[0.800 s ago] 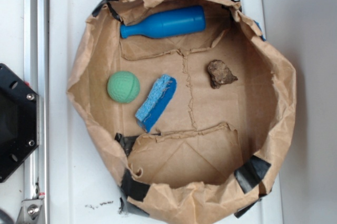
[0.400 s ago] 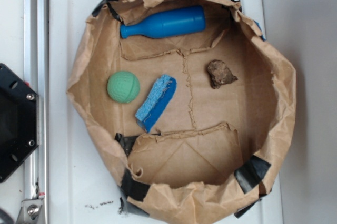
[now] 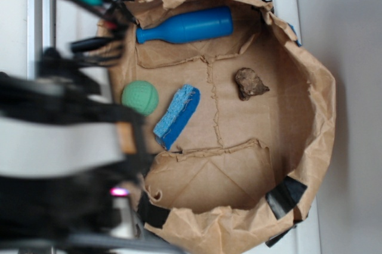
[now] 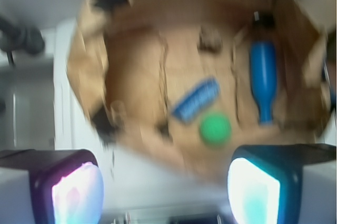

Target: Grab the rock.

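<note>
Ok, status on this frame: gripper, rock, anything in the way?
Gripper open, empty, high over the bag's near rim. Rock untouched on the paper bag floor. Sponge and green ball lie between.

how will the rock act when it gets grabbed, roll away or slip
The rock looks lumpy and uneven, so it will probably stay put rather than roll like the green ball. Its rough surface should grip well, though pads may seat crookedly. It is likely rigid and fairly heavy for its size.

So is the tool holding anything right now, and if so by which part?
Nothing is held. The tool is open and empty above the bag's edge, and the rock lies untouched on the paper bag floor.
</note>
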Controlling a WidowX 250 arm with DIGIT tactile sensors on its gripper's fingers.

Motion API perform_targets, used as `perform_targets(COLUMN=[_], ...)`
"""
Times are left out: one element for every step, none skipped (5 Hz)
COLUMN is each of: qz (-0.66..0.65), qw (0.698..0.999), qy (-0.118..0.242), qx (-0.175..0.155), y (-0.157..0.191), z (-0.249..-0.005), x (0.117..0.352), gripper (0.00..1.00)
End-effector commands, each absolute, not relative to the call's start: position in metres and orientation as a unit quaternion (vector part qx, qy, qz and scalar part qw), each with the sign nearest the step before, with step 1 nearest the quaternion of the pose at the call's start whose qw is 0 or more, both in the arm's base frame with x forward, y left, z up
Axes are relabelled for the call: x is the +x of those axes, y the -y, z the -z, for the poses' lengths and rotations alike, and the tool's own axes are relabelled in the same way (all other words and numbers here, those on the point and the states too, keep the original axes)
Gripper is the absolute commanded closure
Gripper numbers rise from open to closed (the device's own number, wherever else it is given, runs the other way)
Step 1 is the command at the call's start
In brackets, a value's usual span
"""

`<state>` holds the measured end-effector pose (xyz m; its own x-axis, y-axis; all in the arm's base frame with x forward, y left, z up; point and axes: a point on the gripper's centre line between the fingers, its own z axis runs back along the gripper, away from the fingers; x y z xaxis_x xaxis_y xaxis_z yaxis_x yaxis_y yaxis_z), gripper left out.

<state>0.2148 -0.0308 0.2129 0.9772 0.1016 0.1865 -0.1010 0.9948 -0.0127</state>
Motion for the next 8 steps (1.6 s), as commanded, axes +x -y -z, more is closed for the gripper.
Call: perform_targets(qz=[-0.015, 0.016, 0.018, 0.019, 0.014, 0.006, 0.007, -0.005], qw=[0.993, 0.991, 0.992, 0.993, 0.995, 0.994, 0.995, 0.994], qy=[0.113, 0.130, 0.122, 0.114, 0.097, 0.093, 0.090, 0.095], qx=[-0.019, -0.008, 0.002, -0.014, -0.033, -0.049, -0.041, -0.053], y=[0.021, 0.007, -0.018, -0.020, -0.022, -0.023, -0.024, -0.024], z=[-0.197, -0.175, -0.152, -0.143, -0.122, -0.103, -0.082, -0.075], x=[0.261, 0.254, 0.240, 0.244, 0.253, 0.264, 0.263, 0.269], gripper=[0.00, 0.00, 0.00, 0.00, 0.00, 0.00, 0.00, 0.00])
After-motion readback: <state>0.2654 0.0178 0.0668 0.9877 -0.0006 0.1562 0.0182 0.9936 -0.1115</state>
